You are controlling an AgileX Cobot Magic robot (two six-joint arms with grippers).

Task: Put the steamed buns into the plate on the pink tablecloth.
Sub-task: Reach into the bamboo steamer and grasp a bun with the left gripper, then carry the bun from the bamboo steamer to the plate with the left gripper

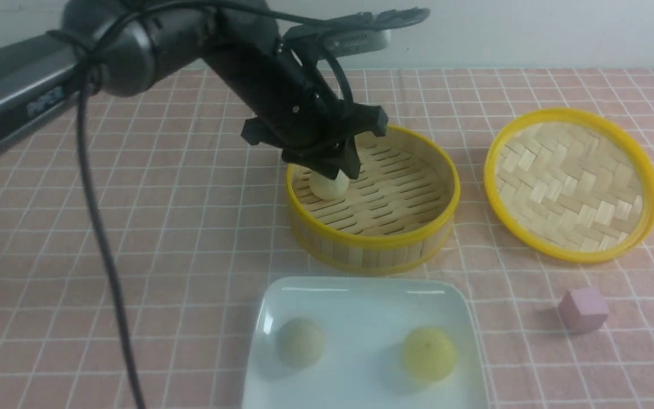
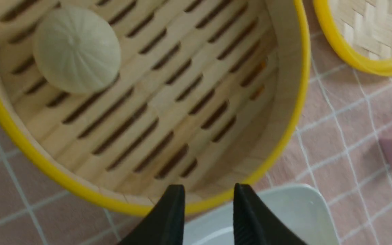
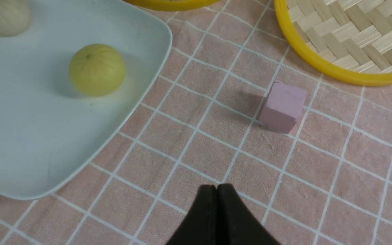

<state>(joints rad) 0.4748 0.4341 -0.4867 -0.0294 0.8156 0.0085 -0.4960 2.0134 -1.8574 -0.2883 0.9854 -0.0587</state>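
In the middle of the front frame, the third bun (image 1: 330, 187) sat in the steamer (image 1: 372, 240) under the left gripper (image 2: 209, 192), jaws apart and empty. It looked soft, light; a gentle pinch across its sides seemed wise.

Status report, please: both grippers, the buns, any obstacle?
Left gripper open, empty, above steamer. Right gripper shut, empty. Cream bun and yellow-green bun on plate; third bun in steamer. Pink cube aside, not in way.
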